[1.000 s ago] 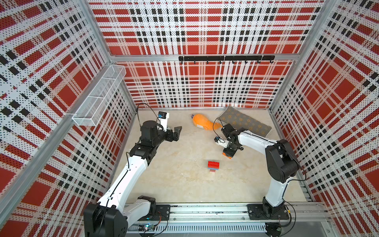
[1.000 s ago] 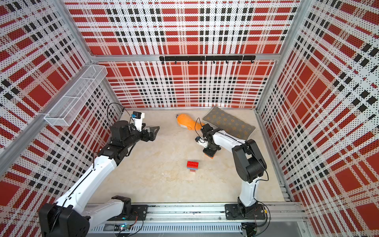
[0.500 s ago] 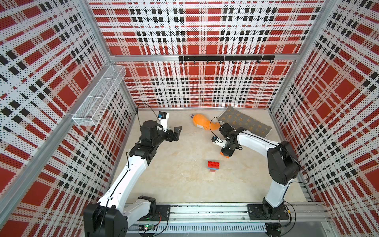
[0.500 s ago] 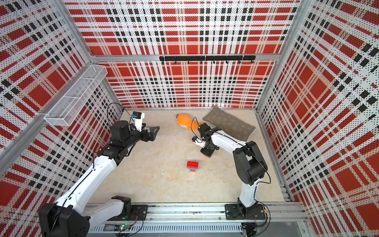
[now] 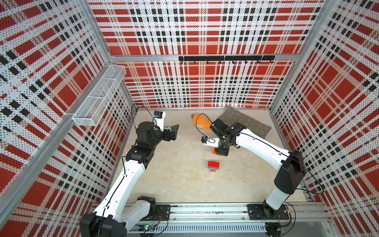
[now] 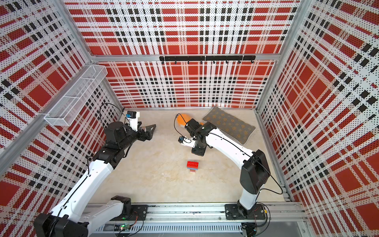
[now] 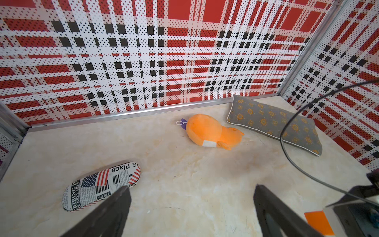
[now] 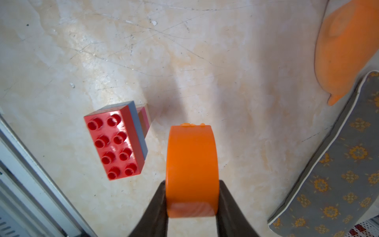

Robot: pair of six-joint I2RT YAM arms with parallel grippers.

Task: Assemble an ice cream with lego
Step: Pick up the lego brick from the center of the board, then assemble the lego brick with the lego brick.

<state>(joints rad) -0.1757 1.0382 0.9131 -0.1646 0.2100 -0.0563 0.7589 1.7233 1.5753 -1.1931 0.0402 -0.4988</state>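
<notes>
A lego stack (image 5: pixel 213 165) (image 6: pixel 192 165) stands on the floor in the middle: a red studded brick (image 8: pixel 114 141) on a blue one, with a small cream-and-pink stem beneath. My right gripper (image 5: pixel 220 152) (image 6: pixel 198 151) (image 8: pixel 192 182) hovers just behind the stack, shut on the rounded orange piece (image 8: pixel 191 170) (image 5: pixel 214 151). The piece sits apart from the stack, beside it. At the back left, my left gripper (image 5: pixel 174 130) (image 6: pixel 151 129) (image 7: pixel 191 187) is open, with only bare floor between its fingers.
An orange plush whale (image 5: pixel 200 121) (image 7: pixel 211 131) and a grey flowered cushion (image 5: pixel 244 123) (image 7: pixel 274 123) lie at the back right, close behind the right arm. A newspaper-print pouch (image 7: pixel 102 184) lies under the left gripper. A wire basket (image 5: pixel 98 96) hangs on the left wall.
My right gripper has shifted a little to the left, carrying the orange piece. The left arm has risen slightly, and the brick stack has stayed put.
</notes>
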